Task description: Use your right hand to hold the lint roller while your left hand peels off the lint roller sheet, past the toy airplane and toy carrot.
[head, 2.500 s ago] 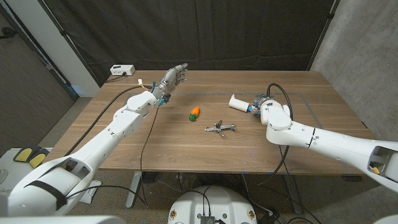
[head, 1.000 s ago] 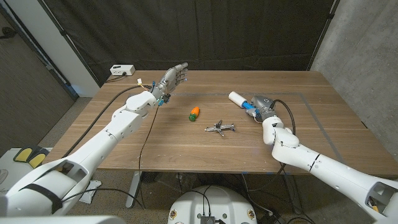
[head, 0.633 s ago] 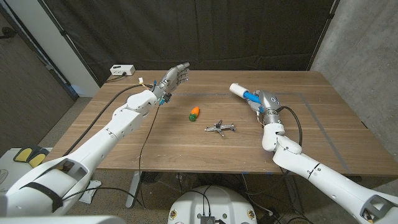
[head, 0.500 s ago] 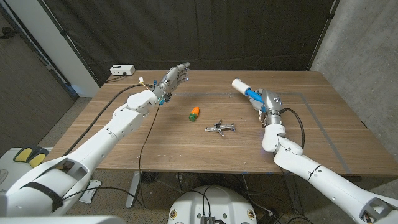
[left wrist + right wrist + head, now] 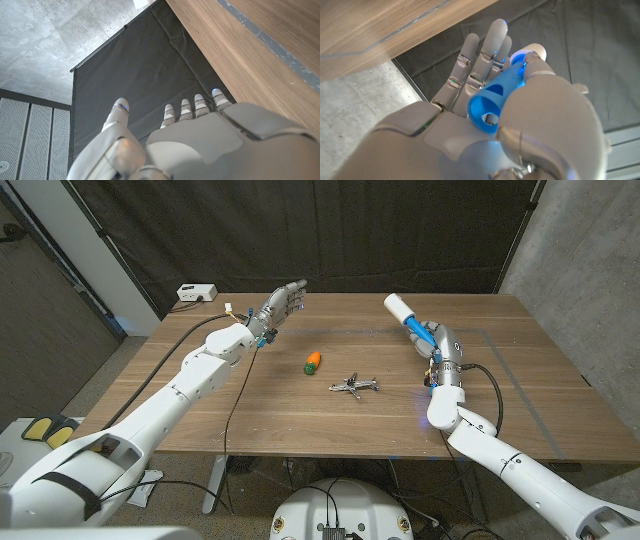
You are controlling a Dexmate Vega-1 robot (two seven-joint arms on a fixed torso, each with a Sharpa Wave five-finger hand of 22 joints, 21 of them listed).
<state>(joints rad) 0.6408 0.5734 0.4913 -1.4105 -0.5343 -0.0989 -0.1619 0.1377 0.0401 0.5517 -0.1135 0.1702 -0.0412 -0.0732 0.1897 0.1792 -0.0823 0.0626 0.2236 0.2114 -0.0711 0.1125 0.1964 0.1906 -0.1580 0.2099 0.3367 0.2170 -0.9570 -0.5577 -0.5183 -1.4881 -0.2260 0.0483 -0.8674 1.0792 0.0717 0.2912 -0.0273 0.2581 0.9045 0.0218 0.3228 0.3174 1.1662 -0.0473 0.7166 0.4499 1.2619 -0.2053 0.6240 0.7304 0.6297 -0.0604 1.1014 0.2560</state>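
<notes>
1. Two arms we see: our right robot hand [image 5: 437, 345] grips the lint roller [image 5: 404, 313], raised beyond the toy airplane [image 5: 354, 386].
2. Our left robot hand [image 5: 278, 305] hovers empty, fingers spread, beyond the toy carrot [image 5: 313, 361].

Left hand [image 5: 282, 302] open, right hand [image 5: 438, 340] seemingly gripping.

- A wooden table [image 5: 300, 415] fills the middle of the head view. Its top is brown.
- A thin gray line [image 5: 505, 370] runs along the table top on the right side.
- A black curtain [image 5: 330, 230] hangs behind the table.
- A small white box [image 5: 196, 293] sits on the table's far left corner. A cord comes out of it.
- A gray concrete wall [image 5: 590, 270] stands on the right.
- A yellow and gray thing [image 5: 45, 432] lies on the floor at the left.
</notes>
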